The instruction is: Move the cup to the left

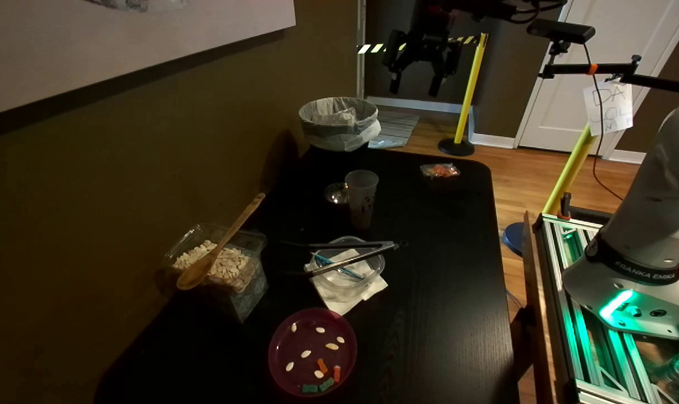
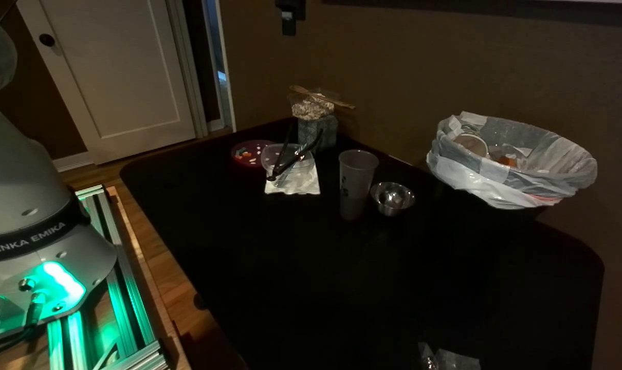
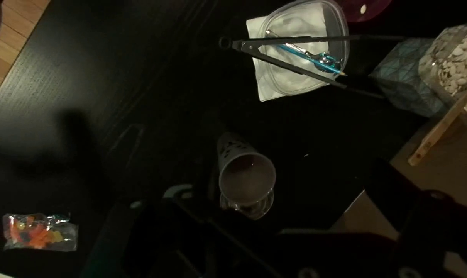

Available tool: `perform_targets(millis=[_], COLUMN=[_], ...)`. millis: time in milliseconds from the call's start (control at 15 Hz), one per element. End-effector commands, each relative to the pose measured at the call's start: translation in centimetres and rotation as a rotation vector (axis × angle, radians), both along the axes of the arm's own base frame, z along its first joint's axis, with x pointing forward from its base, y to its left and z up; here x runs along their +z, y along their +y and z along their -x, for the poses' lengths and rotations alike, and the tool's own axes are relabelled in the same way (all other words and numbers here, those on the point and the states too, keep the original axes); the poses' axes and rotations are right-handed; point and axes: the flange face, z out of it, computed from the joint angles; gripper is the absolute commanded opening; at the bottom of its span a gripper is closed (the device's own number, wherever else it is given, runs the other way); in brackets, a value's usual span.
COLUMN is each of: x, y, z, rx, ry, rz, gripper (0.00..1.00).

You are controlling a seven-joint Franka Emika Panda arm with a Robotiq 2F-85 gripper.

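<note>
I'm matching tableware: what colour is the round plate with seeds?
Dark maroon; the round plate shows best in an exterior view.

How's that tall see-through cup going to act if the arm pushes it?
The cup could tip if pushed high up, since it stands tall and narrow. Its translucent look suggests thin plastic that may flex when squeezed.

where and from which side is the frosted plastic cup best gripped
Probably at the midsection of the frosted plastic cup, with the gripper coming from the side of the robot base: the cup stands upright and tapers downward, slimmer there than at its mouth, and the small metal bowl sits close on the opposite side.
</note>
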Motion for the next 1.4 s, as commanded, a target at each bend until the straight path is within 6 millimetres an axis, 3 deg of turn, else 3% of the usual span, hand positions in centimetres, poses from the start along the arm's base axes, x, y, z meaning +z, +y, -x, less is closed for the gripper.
perform_targets(millis=[0, 133, 333, 533, 800, 867, 1000, 1133, 1200, 1333], x=[0.0, -0.3, -3.6, -8.7, -16.0, -13.4, -15.1, -14.3, -14.7, -17.9], y=[0.0, 0.1, -1.6, -3.0, -4.5, -4.0, -4.4, -4.3, -4.2, -4.8], z=[-0.3, -0.9, -3.9, -6.3, -8.0, -7.2, -7.6, -7.7, -8.0, -8.7], rx=[-0.008, -0.075, -0.272, -0.423, -0.609, -0.526, -0.533, -0.531, -0.535, -0.561], ry=[0.006, -0.005, -0.022, -0.042, 0.005, -0.013, 0.006, -0.01, -0.009, 0.04], rz=[0.0, -0.002, 0.002, 0.022, 0.085, 0.056, 0.062, 0.061, 0.079, 0.105], gripper=[1.0, 1.0, 1.0, 1.0, 1.0, 1.0, 1.0, 1.0, 1.0, 1.0])
